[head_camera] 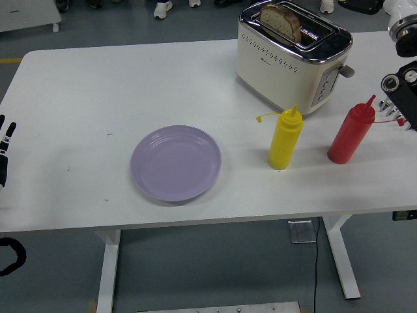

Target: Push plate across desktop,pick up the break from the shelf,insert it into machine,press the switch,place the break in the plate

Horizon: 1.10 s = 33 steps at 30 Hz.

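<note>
A slice of brown bread stands in the left slot of the cream toaster at the back right of the table, its top sticking out. The toaster's lever juts from its right end. The lilac plate lies bare near the table's middle front. My right arm is drawn back to the right edge, clear of the toaster; its hand is cut off at the top right corner. My left hand rests at the left edge with its fingers straight and holding nothing.
A yellow squeeze bottle and a red squeeze bottle stand in front of the toaster, between it and the table's near edge. The white table stretches left of the toaster. Shoes of people show at the top edge.
</note>
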### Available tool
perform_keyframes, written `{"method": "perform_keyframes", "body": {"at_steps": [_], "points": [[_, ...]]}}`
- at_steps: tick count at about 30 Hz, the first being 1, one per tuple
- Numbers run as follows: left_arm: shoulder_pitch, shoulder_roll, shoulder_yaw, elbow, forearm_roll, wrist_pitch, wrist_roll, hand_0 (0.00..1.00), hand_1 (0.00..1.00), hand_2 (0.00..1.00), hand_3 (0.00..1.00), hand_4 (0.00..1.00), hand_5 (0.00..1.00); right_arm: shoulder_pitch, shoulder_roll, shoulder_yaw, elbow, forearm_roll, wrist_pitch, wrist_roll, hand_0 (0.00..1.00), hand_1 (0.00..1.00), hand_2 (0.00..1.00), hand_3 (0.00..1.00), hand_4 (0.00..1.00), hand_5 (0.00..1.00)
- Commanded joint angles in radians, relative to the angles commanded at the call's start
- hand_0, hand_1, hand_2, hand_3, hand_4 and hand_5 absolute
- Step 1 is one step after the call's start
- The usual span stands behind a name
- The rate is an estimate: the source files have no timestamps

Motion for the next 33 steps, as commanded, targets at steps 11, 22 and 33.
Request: {"method": "perform_keyframes", "body": {"at_steps": [11,22,33], "points": [[0.005,-0.001,-0.003,0.000,0.001,0.001,0.000,0.814,0.860,0.922,0.848,0.645,0.998,-0.183,-0.171,0.036,0.205,0.015,0.064,-0.007,0.472,0.528,0.708,0.769,0.690,0.476],[0.000,-0.004,-0.002,0.002,0.002,0.002,0.001,0.815,0.861,0.922,0.848,0.646,0.998,-0.247,-0.201,0.024,0.251,0.006,0.079,-0.012,0.357,0.433,0.544,0.597,0.525,0.368],[-0.002,-0.003,-0.006,0.001,0.002,0.002,0.001,0.814,0.861,0.922,0.848,0.645,0.998,-0.243,-0.203,-0.030,0.224,0.005,0.121,0.003,0.359,0.439,0.540,0.572,0.503,0.366]]}}
